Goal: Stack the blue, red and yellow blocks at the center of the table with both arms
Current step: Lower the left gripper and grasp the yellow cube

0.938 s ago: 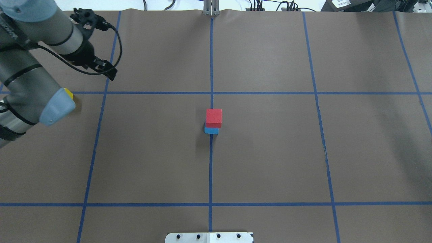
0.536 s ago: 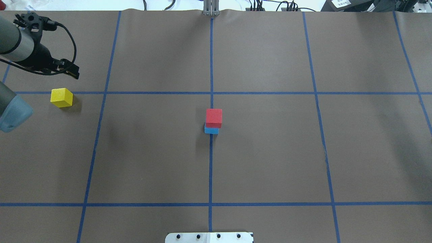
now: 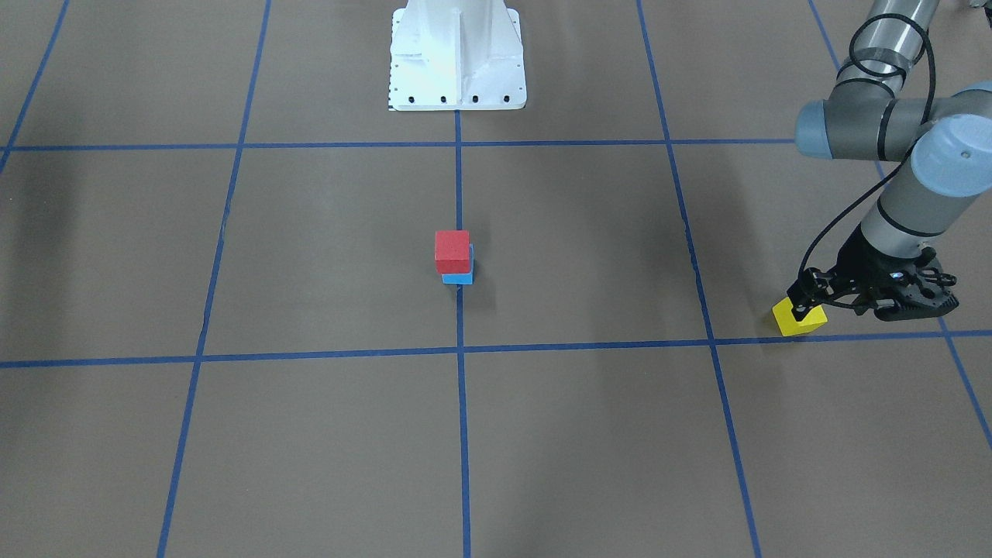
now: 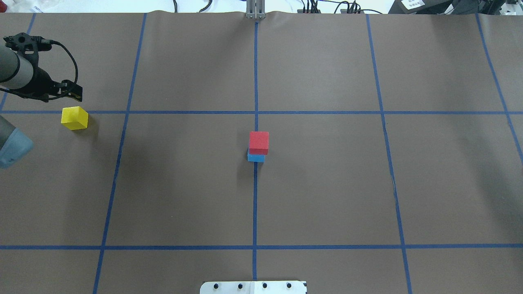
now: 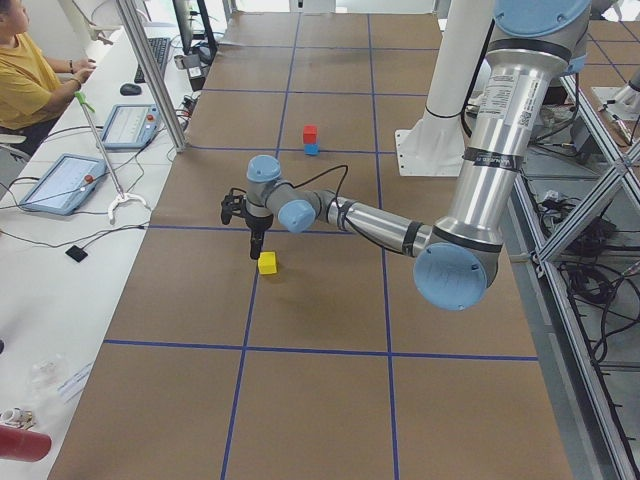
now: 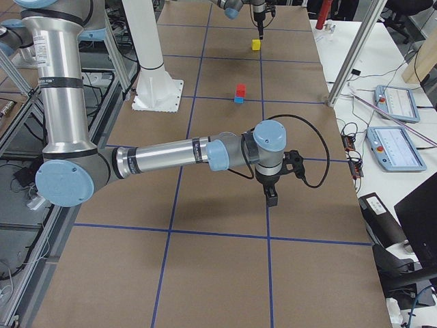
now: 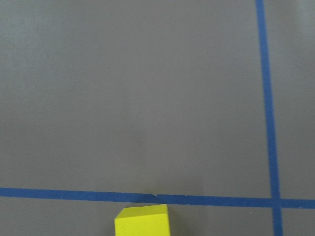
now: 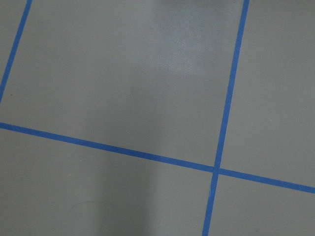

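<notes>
Blocks part-stacked

Left gripper (image 4: 75, 92) hangs just beside yellow block (image 4: 74, 118); I cannot tell its jaw gap, nor that of right gripper (image 6: 272, 198). Red block (image 4: 259, 142) atop blue block (image 4: 255, 158) stands well apart from it. Likely light, rigid: pinch opposite flat sides

The left gripper (image 4: 76, 94) is black, as is its looping cable (image 4: 74, 67). Just beside its fingers sits a plain yellow block (image 4: 74, 118). Well away from the fingers, a red block (image 4: 258, 142) tops a light blue block (image 4: 255, 158). The table cover (image 4: 327, 183) is matte brown, ruled into a grid by blue tape lines (image 4: 255, 204). The left arm (image 3: 899, 209) is silver-grey with pale blue joint caps (image 3: 955, 155). The base plate (image 3: 457, 77) is white.
</notes>
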You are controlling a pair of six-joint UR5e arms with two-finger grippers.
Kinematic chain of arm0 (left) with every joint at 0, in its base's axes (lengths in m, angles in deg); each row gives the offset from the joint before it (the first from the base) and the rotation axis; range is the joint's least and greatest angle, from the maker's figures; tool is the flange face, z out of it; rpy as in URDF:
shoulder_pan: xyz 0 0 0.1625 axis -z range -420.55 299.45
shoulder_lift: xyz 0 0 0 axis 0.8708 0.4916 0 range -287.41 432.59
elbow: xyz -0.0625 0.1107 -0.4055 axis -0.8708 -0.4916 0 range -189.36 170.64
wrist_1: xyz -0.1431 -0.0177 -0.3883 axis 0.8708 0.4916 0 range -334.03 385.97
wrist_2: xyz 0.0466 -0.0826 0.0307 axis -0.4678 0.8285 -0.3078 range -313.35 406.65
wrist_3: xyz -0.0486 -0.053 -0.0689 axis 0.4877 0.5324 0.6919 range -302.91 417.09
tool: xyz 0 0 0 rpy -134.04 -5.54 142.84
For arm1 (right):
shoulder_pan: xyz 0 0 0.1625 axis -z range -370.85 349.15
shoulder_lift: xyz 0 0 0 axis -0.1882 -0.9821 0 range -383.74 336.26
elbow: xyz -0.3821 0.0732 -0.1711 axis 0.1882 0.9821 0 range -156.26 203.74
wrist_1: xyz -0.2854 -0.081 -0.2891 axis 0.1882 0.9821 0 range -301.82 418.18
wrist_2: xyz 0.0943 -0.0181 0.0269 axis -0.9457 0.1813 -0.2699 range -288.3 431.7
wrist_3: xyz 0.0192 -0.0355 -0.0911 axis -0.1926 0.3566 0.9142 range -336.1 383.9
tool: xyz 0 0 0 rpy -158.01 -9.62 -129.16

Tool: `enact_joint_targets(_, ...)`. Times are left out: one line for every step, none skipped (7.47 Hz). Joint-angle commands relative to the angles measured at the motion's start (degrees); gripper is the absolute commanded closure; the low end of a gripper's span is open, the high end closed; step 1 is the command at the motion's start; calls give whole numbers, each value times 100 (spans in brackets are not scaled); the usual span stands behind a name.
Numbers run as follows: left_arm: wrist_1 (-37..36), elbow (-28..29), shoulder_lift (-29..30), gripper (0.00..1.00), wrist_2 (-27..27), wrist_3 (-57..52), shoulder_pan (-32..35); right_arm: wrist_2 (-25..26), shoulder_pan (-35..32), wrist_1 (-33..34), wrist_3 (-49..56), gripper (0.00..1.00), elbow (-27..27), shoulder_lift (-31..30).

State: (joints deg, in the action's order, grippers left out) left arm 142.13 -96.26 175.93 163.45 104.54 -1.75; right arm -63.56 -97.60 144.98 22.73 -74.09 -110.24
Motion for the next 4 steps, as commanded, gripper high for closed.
enact_joint_targets(548,507,64,0,1,36,-18,-35,0,-14,20,0,-35,-43)
enact_joint_targets(548,525,64,0,9,36,-26,-26,0,-14,20,0,-43,-43)
enact_joint_targets(557,516,64,0,18,45,-44,-17,0,-14,20,0,-26,-34)
enact_joint_targets(566,499,55,0,18,115,-87,-17,0,-14,20,0,-26,-25)
